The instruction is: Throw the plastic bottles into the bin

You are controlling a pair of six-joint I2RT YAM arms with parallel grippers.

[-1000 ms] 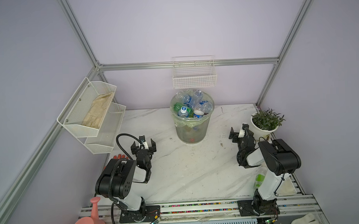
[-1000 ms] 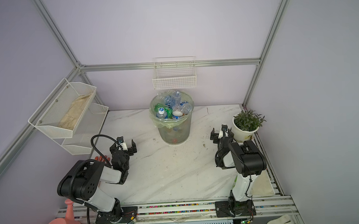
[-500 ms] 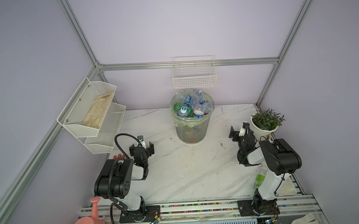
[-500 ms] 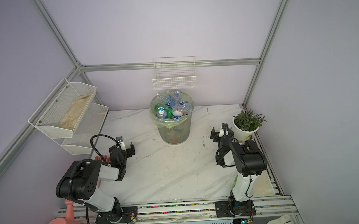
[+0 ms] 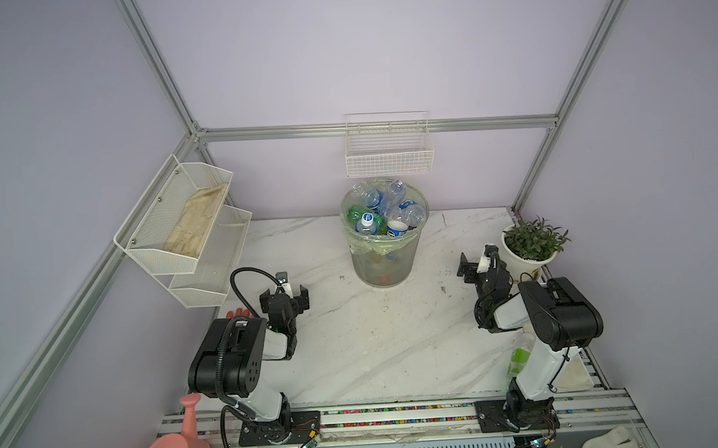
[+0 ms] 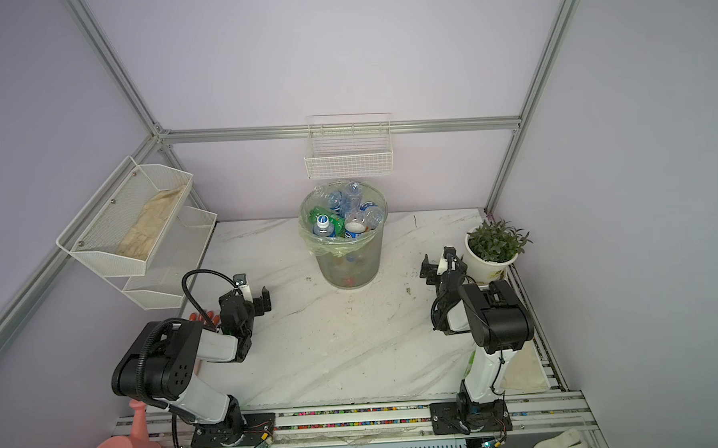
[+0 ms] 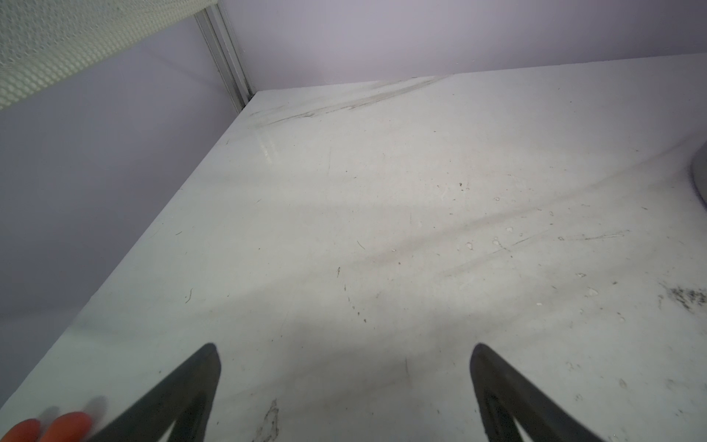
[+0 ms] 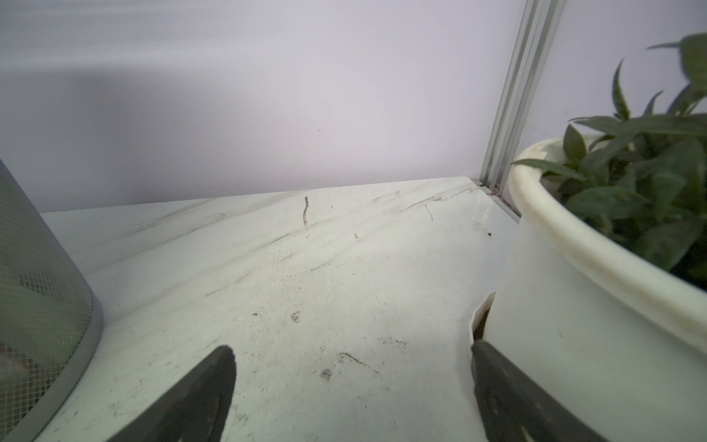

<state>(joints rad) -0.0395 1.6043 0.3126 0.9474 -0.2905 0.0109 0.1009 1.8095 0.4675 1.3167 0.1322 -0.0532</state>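
In both top views plastic bottles (image 5: 383,209) lie piled in the bin (image 5: 382,269), nearly up to its rim. The bin stands at the back of the table (image 5: 375,341). One bottle still lies on the table, beside the right arm. The left gripper (image 5: 284,297) has pulled back a little toward its base. Its jaws are wide apart and hold nothing. The right gripper (image 5: 477,262) is spread wide and empty too, just beside the plant pot (image 5: 525,265). The job does not look done. The middle of the table is free, but a wire basket (image 5: 389,161) hangs right over the bin.

bin (image 5: 386,269): grey metal mesh | table (image 5: 375,349): glossy marble-look, scuffed
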